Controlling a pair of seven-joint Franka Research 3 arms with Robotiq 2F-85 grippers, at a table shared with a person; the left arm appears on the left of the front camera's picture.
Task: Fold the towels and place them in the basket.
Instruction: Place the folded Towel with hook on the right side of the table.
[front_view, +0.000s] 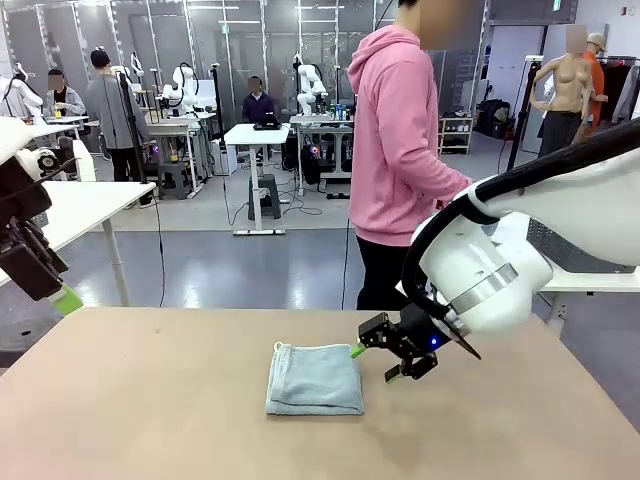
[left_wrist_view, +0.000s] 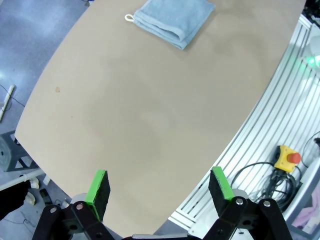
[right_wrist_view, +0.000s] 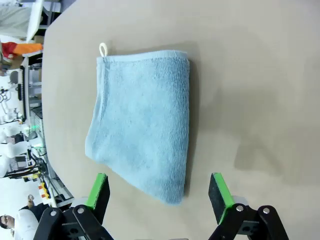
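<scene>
A folded light blue-grey towel (front_view: 315, 380) with a small corner loop lies flat on the tan table (front_view: 150, 400), near the middle. My right gripper (front_view: 377, 364) hovers just right of it, jaws open and holding nothing. In the right wrist view the towel (right_wrist_view: 142, 122) lies ahead of the open gripper (right_wrist_view: 160, 192), with its folded edge between the green pads. My left gripper (front_view: 60, 295) hangs open above the table's left edge, far from the towel. In its wrist view the towel (left_wrist_view: 172, 20) sits at the top, well beyond the open gripper (left_wrist_view: 160, 187). The basket is partly in view behind my right arm.
A person in a pink hoodie (front_view: 400, 150) stands at the far side, just behind the towel. Below the table's near edge lie a ribbed metal frame (left_wrist_view: 280, 100), cables and a yellow stop button (left_wrist_view: 287, 157). Bare tabletop (left_wrist_view: 150, 115) spreads left of the towel.
</scene>
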